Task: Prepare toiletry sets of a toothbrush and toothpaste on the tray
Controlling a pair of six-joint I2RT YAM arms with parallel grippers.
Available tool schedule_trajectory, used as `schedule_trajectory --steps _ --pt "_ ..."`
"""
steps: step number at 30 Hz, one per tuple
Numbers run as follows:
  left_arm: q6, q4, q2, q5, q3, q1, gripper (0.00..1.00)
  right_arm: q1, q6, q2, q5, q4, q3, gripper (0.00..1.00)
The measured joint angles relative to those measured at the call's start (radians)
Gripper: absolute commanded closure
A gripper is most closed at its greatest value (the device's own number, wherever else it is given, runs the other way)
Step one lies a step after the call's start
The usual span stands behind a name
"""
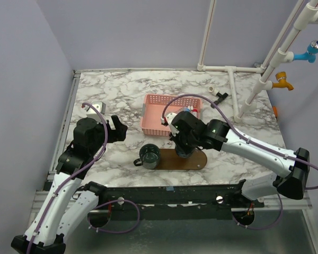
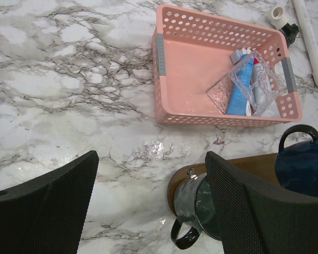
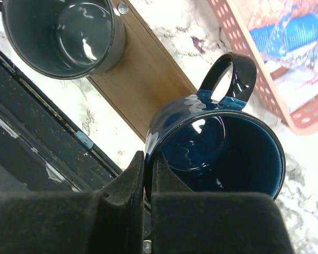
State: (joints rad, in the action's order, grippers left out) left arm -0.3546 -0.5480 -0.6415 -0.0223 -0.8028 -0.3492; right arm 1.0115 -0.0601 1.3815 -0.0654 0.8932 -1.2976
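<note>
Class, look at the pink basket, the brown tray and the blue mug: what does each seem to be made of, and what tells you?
Pink basket: moulded plastic, matte, by its even punched holes. Tray: probably wood, satin, showing faint grain. Blue mug: likely glazed ceramic or enamel, with glossy highlights.

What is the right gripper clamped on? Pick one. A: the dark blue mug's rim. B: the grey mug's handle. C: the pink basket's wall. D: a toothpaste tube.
A: the right wrist view shows the right gripper pinching the rim of the dark blue mug between its closed fingers.
</note>
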Motion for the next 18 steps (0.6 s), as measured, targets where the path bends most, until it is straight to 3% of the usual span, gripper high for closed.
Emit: schedule_trajectory --steps 18 --pt "-0.001 -0.001 0.014 0.000 0.000 0.000 0.18 0.055 -0.581 -0.113 -0.239 -0.013 0.187 0.99"
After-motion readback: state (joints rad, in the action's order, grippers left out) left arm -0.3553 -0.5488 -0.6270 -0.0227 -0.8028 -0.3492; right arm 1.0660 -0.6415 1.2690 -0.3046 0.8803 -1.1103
